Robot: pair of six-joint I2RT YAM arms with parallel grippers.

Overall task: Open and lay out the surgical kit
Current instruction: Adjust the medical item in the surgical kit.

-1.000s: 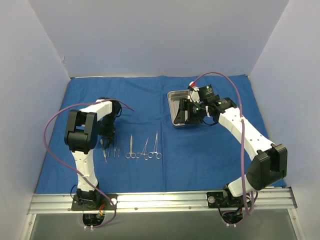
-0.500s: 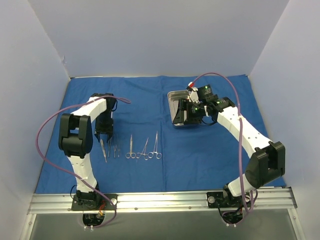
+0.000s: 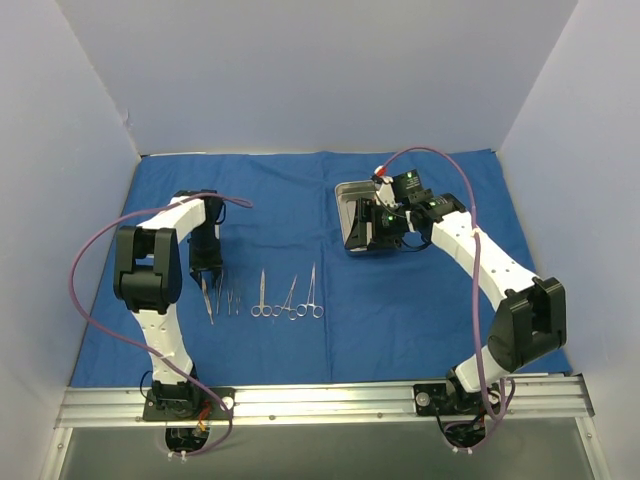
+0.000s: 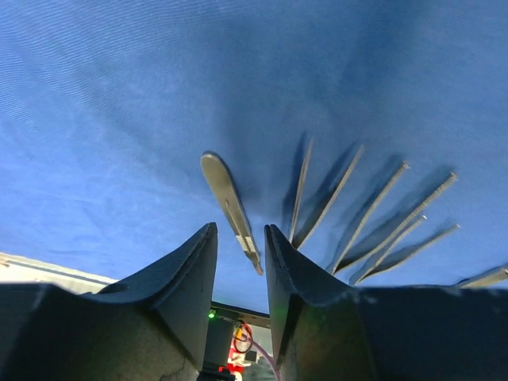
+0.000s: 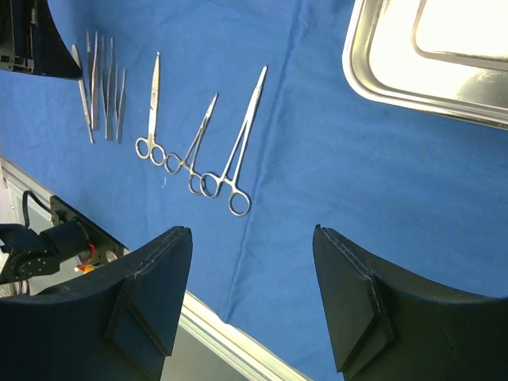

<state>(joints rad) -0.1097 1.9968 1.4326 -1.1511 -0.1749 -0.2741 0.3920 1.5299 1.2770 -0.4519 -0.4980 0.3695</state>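
Lying flat, your blue cloth (image 3: 400, 300) bears silver instruments (image 3: 262, 290) in a row. Your left fingers (image 4: 182, 278) and right fingers (image 5: 151, 278) stand released.

**Arrangement of the kit on the table, top view**

The cloth wrap (image 3: 400, 320) lies spread flat and carries everything else. The steel tray (image 3: 352, 215) sits on its far part, right of centre. Well apart from it, nearer and to the left, the instruments lie side by side in one row. A flat handle (image 3: 207, 298) is leftmost, with tweezers (image 3: 228, 298) just beside it. To their right lie three ring-handled instruments (image 3: 290, 300), rings touching. The left gripper (image 3: 207, 272) hangs over the flat handle's far end, the right gripper (image 3: 385, 228) over the tray.
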